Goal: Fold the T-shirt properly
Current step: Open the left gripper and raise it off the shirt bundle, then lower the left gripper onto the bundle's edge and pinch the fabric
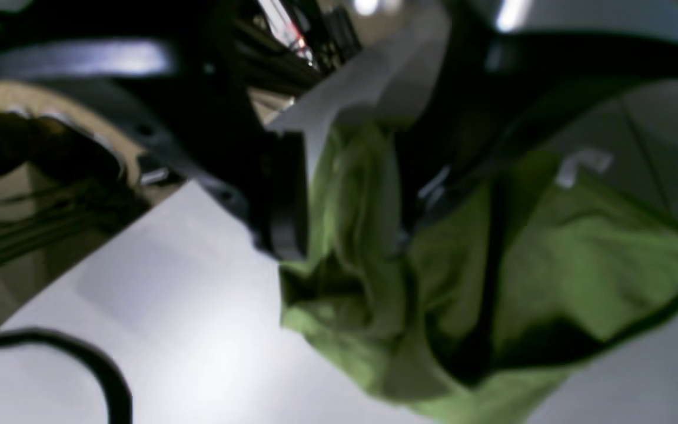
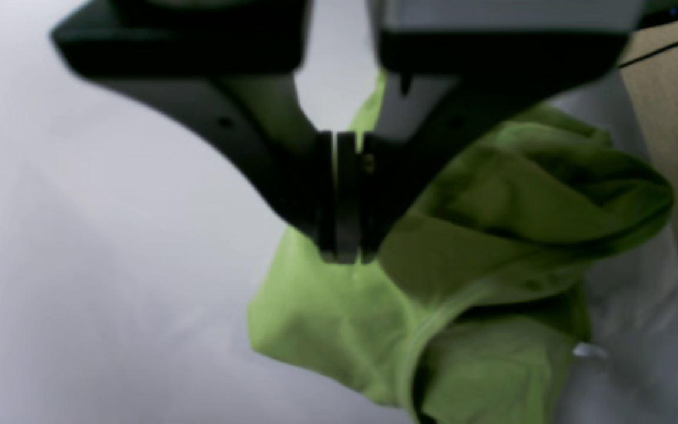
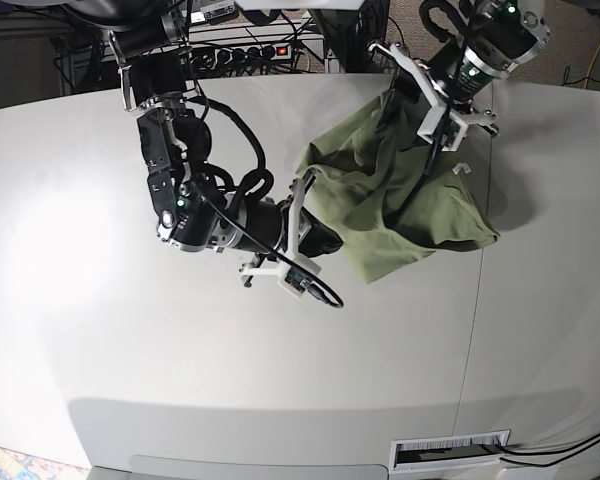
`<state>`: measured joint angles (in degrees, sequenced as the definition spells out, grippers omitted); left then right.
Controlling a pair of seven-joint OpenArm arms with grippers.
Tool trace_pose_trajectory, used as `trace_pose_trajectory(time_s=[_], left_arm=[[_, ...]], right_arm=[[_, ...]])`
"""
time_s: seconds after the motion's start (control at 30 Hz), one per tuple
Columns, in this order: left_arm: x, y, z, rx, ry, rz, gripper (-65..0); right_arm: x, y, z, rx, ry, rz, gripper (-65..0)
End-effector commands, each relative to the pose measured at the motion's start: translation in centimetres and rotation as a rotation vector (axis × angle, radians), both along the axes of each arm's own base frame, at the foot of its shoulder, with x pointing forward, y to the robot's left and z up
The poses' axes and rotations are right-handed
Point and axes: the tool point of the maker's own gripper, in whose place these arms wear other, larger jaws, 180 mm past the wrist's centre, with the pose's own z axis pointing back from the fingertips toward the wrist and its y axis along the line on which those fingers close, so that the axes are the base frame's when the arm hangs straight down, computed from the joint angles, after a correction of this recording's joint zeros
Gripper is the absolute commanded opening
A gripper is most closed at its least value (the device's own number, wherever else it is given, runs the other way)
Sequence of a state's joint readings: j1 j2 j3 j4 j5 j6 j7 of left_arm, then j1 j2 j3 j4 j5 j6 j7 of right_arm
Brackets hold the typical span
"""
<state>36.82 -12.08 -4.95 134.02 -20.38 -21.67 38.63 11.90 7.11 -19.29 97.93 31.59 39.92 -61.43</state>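
T-shirt (image 3: 400, 205): sage-green, bunched and wrinkled, on the white table (image 3: 100, 330) toward its far right in the base view; part of the cloth is lifted off the surface.
Right gripper (image 2: 342, 247): jaws pressed together at the tips, with green cloth directly behind and below them; the blur keeps me from telling whether a thin fold is pinched between them.
Right side of shirt: in the base view this gripper meets the garment's near-left edge.
Left gripper (image 1: 351, 176): jaws stand apart, one dark finger on each side of a hanging ridge of green fabric; the fabric lies between them, not clamped.
Left side of shirt: in the base view this gripper sits at the garment's far upper edge.
Cloth between the arms: sags in loose folds.
Table surface: bare white around the shirt.
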Motion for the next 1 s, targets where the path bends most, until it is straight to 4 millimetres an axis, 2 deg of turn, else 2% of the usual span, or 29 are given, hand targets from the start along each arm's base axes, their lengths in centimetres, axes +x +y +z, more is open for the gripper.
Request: trace_pose_trajectory(time_s=[0.0, 0.17, 0.37, 0.5, 0.63, 0.8, 0.97], left_arm=[[0.1, -0.1, 0.9, -0.014, -0.031, -0.001, -42.8], [-0.5, -1.3, 0.4, -0.043, -0.008, -0.038, -42.8], [-0.4, -3.2, 0.5, 0.02, -0.088, -0.065, -42.7], [0.4, -2.6, 0.3, 0.112, -0.145, -0.021, -36.6], [0.6, -2.0, -1.0, 0.177, -0.153, -0.008, -36.4], [0.1, -1.8, -3.6, 0.188, -0.094, -0.002, -36.4], [1.1, -1.5, -3.4, 0.182, -0.119, 0.034, -36.4]], right_arm=[[0.7, 0.6, 1.9, 0.05, -0.047, 0.006, -64.8], [0.7, 0.6, 2.0, 0.052, -0.048, 0.006, -64.8], [0.7, 0.6, 1.9, 0.051, -0.048, 0.006, -64.8], [0.7, 0.6, 1.9, 0.051, -0.047, 0.006, -64.8], [0.6, 0.7, 2.0, 0.06, -0.043, 0.01, -64.8], [0.6, 0.7, 2.0, 0.061, -0.042, 0.01, -64.8], [0.6, 0.7, 2.0, 0.062, -0.042, 0.01, -64.8]])
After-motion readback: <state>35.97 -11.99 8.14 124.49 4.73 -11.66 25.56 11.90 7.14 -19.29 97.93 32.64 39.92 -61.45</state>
